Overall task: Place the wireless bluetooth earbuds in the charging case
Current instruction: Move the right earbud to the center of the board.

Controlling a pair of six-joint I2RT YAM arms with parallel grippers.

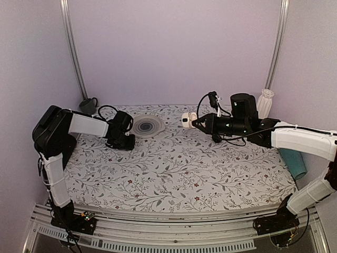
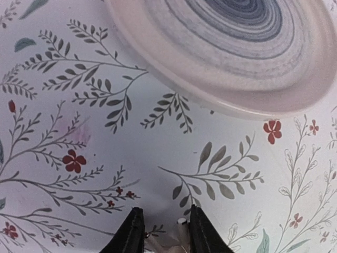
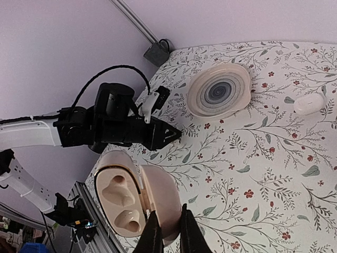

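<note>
Case [image 3: 126, 195], open, clamped aloft in right gripper [image 3: 168, 219], well right of left gripper [image 2: 165, 216], which perhaps pinches an earbud [image 2: 179, 226].

Robot lab booth. Plain lilac walls [image 1: 174, 52] on three sides. Aluminium posts [image 1: 73, 58] in the rear corners. Slotted metal rail [image 1: 168, 243] along the near edge, with left arm [image 1: 55, 174] and right arm [image 1: 305, 142] bolted on. Exposed cables [image 1: 208, 103]. Floral-print worktop [image 1: 179, 174].
</note>
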